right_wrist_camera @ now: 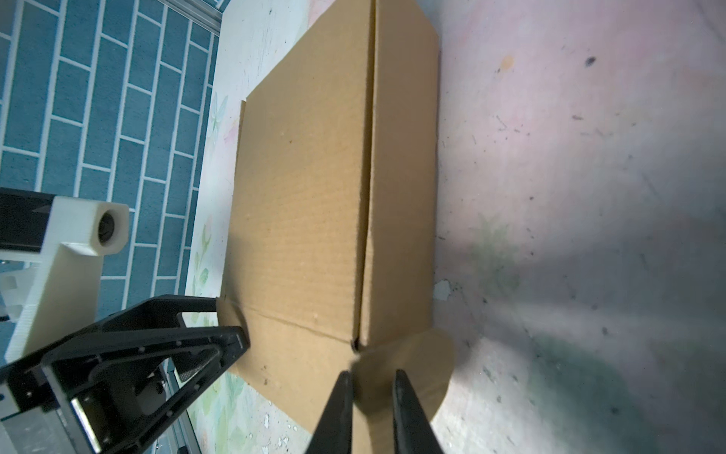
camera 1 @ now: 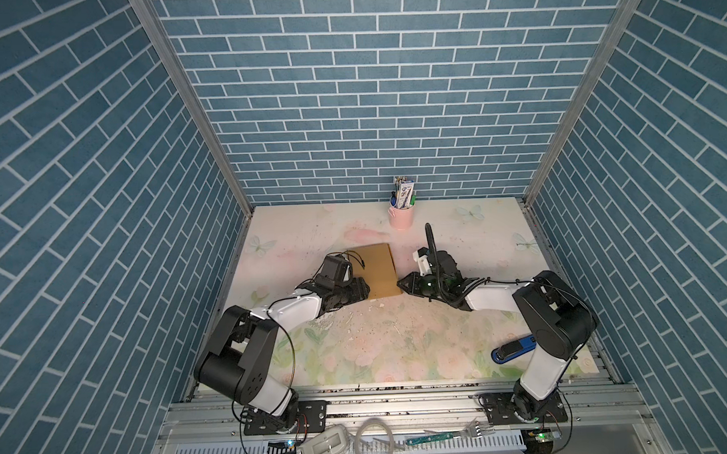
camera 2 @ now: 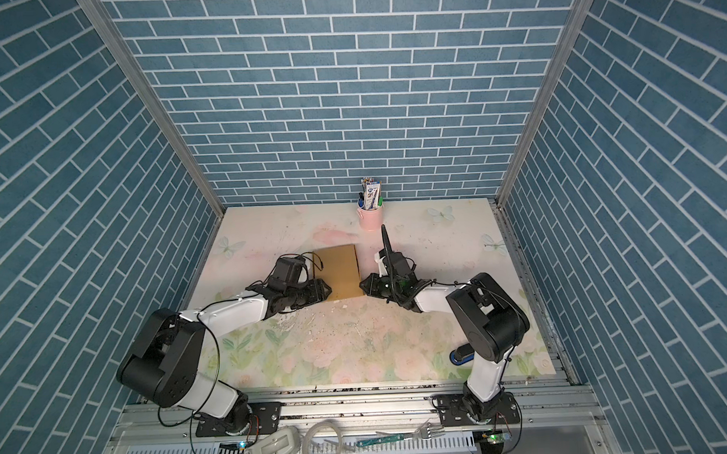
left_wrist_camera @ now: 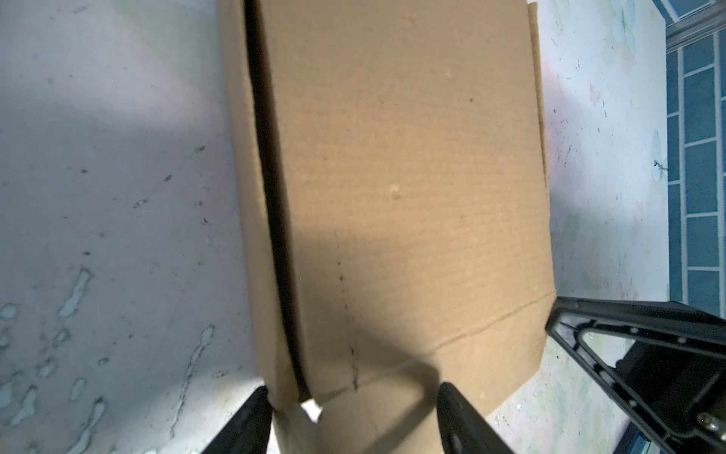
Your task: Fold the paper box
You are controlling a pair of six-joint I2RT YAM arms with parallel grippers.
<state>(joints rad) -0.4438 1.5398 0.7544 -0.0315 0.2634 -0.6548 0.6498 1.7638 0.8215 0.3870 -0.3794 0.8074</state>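
The paper box (camera 1: 376, 269) (camera 2: 340, 272) is plain brown cardboard, folded into a shallow closed shape that lies flat mid-table. My left gripper (camera 1: 363, 289) (camera 2: 325, 291) (left_wrist_camera: 353, 397) is open at the box's near left corner. Its fingers stand wide apart with the corner flap (left_wrist_camera: 377, 416) between them. My right gripper (camera 1: 401, 285) (camera 2: 363, 285) (right_wrist_camera: 371, 377) is at the near right corner, open by only a narrow gap. Its fingers lie over a rounded tab (right_wrist_camera: 426, 365) that sticks out from the box (right_wrist_camera: 306, 196), pinching nothing. A dark slit (left_wrist_camera: 271, 196) runs under the lid's edge.
A pink cup of pens (camera 1: 402, 216) (camera 2: 370, 217) stands at the back wall. A blue stapler (camera 1: 513, 349) lies near the right arm's base. White flecks dot the floral tabletop (camera 1: 357, 344). A fork (camera 1: 464, 434) and a ring (camera 1: 373, 448) rest on the front rail.
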